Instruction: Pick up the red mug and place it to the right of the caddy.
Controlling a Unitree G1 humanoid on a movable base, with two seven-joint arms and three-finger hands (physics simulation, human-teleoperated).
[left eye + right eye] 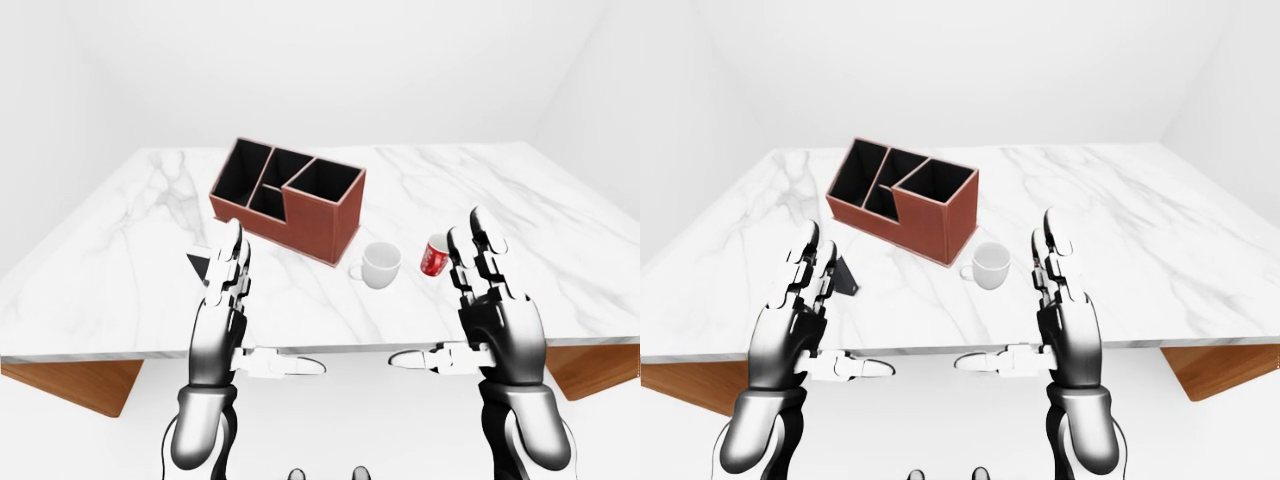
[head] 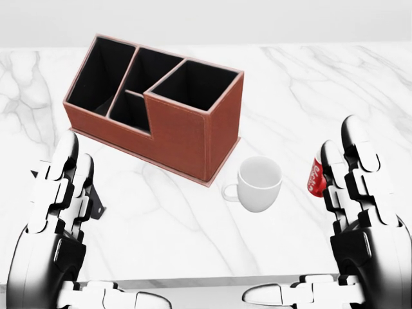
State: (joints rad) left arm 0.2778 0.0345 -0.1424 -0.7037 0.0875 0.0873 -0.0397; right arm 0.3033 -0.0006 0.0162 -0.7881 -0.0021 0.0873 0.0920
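Red mug (image 1: 434,256) upright on marble table (image 1: 560,240), at 3 o'clock of white mug (image 2: 259,183), apart from it, and at 4 o'clock of brown caddy (image 2: 187,129). Partly hidden behind right hand (image 2: 364,212) in head view. Left hand (image 2: 55,219) and right both raised, fingers spread, grasping nothing.

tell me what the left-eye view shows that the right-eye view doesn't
Only the left-eye view shows the red mug, upright just right of the white mug. In the right-eye view the right hand hides that spot, while the dark stand by the left hand shows more fully. Both show the caddy, the marble table, and open, empty hands.
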